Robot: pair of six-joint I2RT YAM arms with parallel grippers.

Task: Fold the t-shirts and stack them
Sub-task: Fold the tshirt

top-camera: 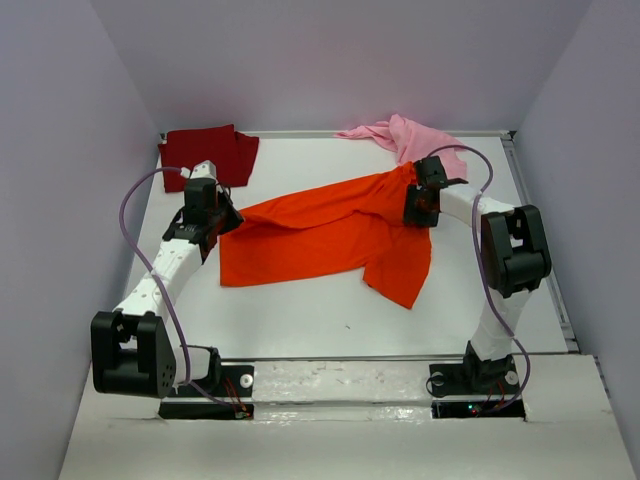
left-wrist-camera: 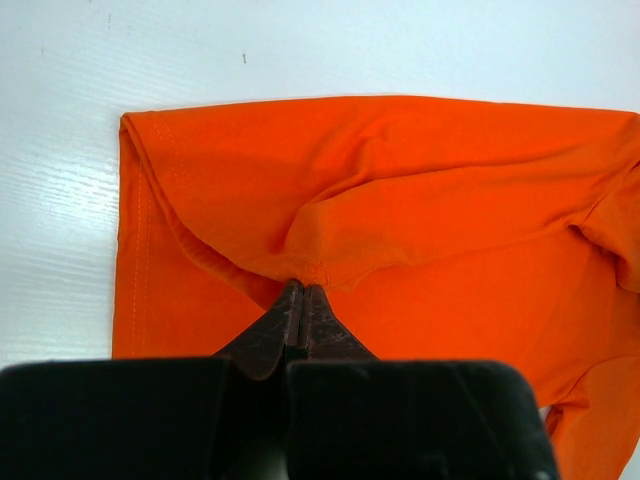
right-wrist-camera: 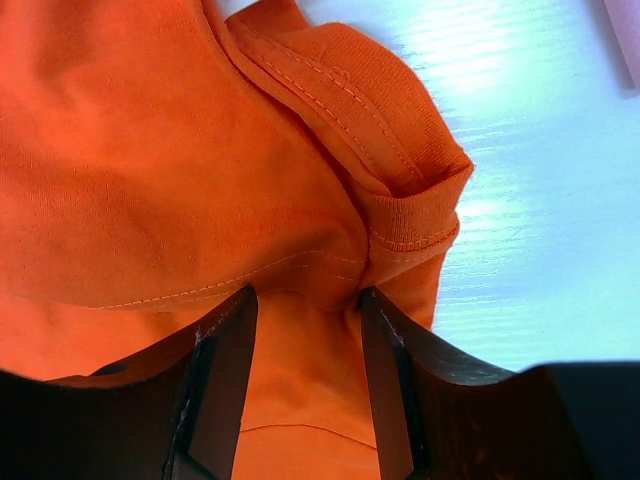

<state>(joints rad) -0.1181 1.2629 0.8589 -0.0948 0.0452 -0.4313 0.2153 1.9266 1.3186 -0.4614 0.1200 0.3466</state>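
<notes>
The left gripper [left-wrist-camera: 303,292] has its dark jaws pressed together, pinching a small pucker of the orange tee [left-wrist-camera: 430,180]. Creases fan out from the pinch across the cloth. The tee lies on the white bench [left-wrist-camera: 60,200], with its stitched hem running down the left side and a straight edge along the top.

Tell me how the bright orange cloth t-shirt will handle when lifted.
Probably floppy: the bright orange cloth t-shirt puckers into folds at the shut left gripper. Likely light, since a small pinch gathers it. Unheld parts should sag.
</notes>
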